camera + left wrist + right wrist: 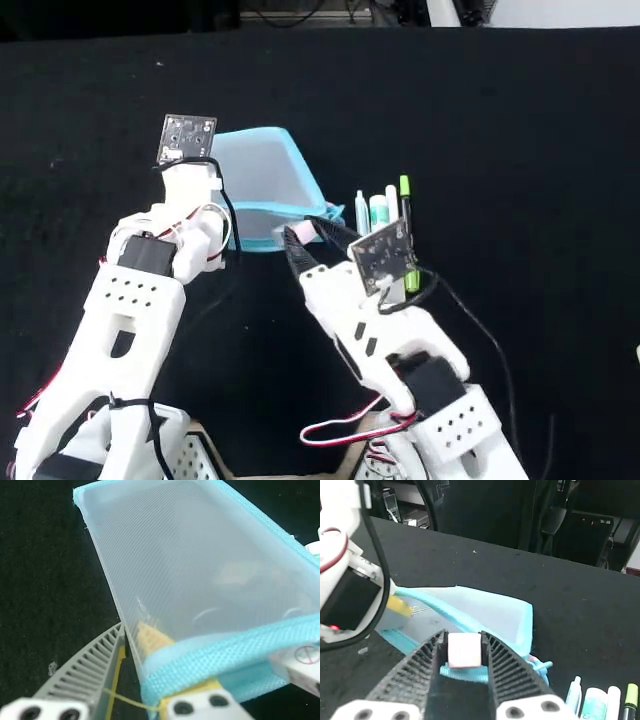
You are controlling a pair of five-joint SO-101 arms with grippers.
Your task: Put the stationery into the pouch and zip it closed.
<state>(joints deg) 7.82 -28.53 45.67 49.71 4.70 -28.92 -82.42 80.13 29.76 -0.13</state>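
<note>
A translucent pouch (262, 170) with a teal zip edge lies at the table's middle. My left gripper (228, 238) is shut on its near corner; in the left wrist view one yellow-padded finger (152, 636) is inside the pouch (200, 570) and the other outside. My right gripper (298, 240) is shut on a small pale pink eraser (465, 650), held just over the near teal edge (465, 672) at the pouch's mouth. To the right of the pouch lie several pens (385, 210), one of them a green marker (405, 195).
Black cloth (520, 150) covers the whole table. The right arm's camera board (385, 255) overhangs the near ends of the pens. Both arm bases stand at the near edge. Dark furniture shows beyond the far edge.
</note>
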